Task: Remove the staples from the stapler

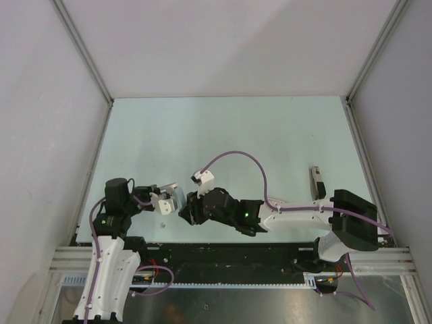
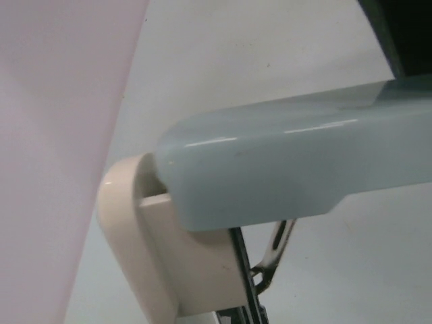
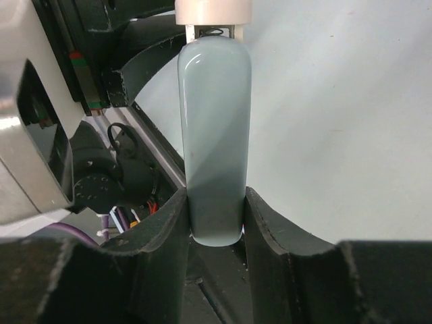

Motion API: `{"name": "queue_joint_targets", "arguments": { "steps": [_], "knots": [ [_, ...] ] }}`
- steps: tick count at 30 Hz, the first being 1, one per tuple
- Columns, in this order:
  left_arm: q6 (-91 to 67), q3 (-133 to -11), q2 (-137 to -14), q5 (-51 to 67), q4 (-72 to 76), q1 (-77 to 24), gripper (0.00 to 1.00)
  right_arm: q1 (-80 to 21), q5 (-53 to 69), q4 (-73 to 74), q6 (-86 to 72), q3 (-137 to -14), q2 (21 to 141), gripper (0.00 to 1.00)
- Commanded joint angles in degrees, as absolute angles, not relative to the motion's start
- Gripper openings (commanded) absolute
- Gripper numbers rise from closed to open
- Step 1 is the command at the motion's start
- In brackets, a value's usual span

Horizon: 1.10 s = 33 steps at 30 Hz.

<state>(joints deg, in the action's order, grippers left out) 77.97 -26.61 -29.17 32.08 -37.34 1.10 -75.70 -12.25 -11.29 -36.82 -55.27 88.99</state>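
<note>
Stapler (image 3: 214, 135) in right claw (image 3: 214, 206)

Pale green table (image 1: 229, 135); small beige-and-dark box (image 1: 316, 182) near right edge; grey walls (image 1: 236, 47) around

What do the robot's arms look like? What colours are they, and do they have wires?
Both arms are white tubes joined by chunky black joints. The left arm and the right arm each carry a thin purple cable, and the right one's makes a big loop. A tiny green light glows on the right arm. The right gripper has thick black fingers.
</note>
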Motion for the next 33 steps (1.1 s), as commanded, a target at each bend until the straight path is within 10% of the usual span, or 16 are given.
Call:
{"name": "queue_joint_targets", "arguments": {
  "steps": [1, 5, 9, 17, 33],
  "knots": [
    [85.40, -24.18, -25.45, 31.70, -33.32, 0.57, 0.21, -75.82, -14.93, -17.58, -35.02, -55.20, 91.03, 0.00],
    [79.36, -25.63, -27.68, 32.20, -33.19, 0.53, 0.29, -75.66, -16.76, -20.30, -36.32, -55.79, 92.24, 0.00],
    [66.62, -30.91, -33.50, 34.53, -33.36, 0.53, 0.64, -75.18, -20.50, -19.71, -37.14, -57.75, 93.30, 0.00],
    [41.73, -41.36, -42.03, 41.44, -33.21, 0.53, 0.97, -71.39, -23.19, -12.92, -38.10, -62.44, 96.52, 0.00],
    [14.58, -55.70, -43.69, 27.75, -37.40, 1.34, 1.00, -69.07, -20.26, 9.78, -36.70, -90.37, 122.69, 0.00]
  ]
}}
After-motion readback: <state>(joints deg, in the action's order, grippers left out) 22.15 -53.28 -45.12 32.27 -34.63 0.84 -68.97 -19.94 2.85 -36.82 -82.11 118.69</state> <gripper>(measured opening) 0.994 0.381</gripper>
